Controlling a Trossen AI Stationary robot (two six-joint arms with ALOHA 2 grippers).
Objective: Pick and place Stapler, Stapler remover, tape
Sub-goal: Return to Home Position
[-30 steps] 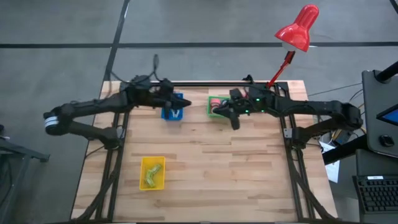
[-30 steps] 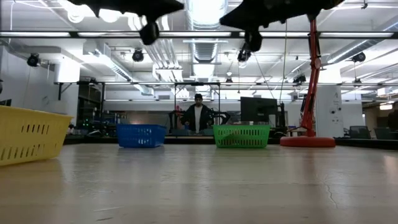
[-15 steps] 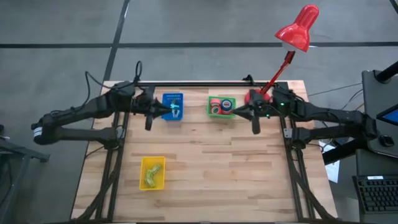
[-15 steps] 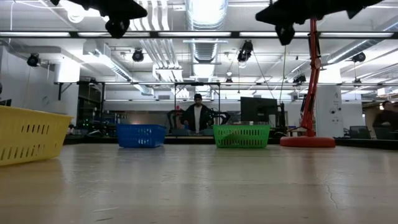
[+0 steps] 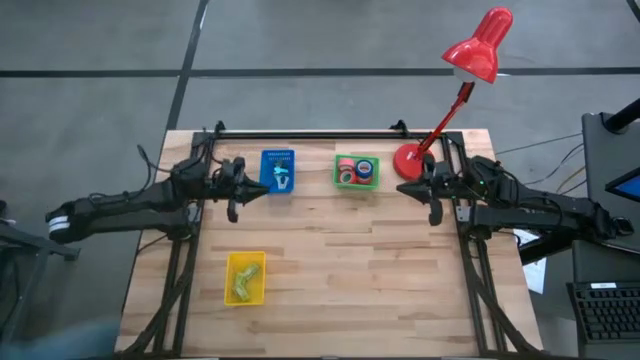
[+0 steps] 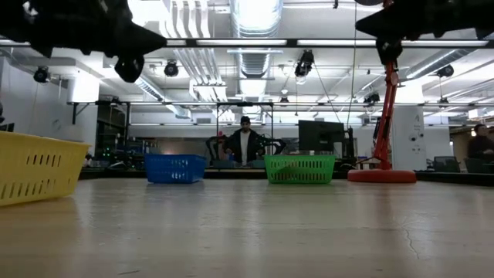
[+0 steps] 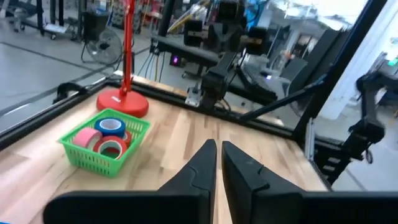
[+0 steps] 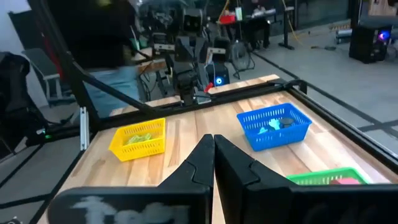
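1. The wooden table [image 5: 330, 250] holds everything. The green basket [image 5: 337, 172] stands near its far edge, about midway along (in the low view a person [image 6: 245, 143] shows far behind it in the room).
2. The left arm [image 5: 130, 205] lies along the table's side. Its left gripper [image 5: 234, 200] hangs over bare wood, on the far side of the blue basket from the green basket. In the left wrist view its fingers [image 7: 199, 163] are pressed together with only a thin slit between them, and they hold nothing.
3. The right arm [image 5: 530, 205] mirrors it. The right gripper [image 5: 434, 200] hangs just on the near side of the lamp's base. Its fingers [image 8: 200, 158] are pressed together and empty.
4. The red lamp [image 5: 482, 45] has its round base just beside the green basket, on the right arm's side. Its stem leans away from the basket.
5. The yellow basket [image 5: 229, 280] sits well apart from the green basket, toward the near edge on the left arm's side. It holds yellow-green pieces too small to name.
6. The blue basket [image 5: 263, 172] stands near the green basket, on the left arm's side. Small pale blue and dark pieces lie inside.
7. The tape [image 7: 112, 126] lies inside the green basket, red rolls and one blue roll crowded together.
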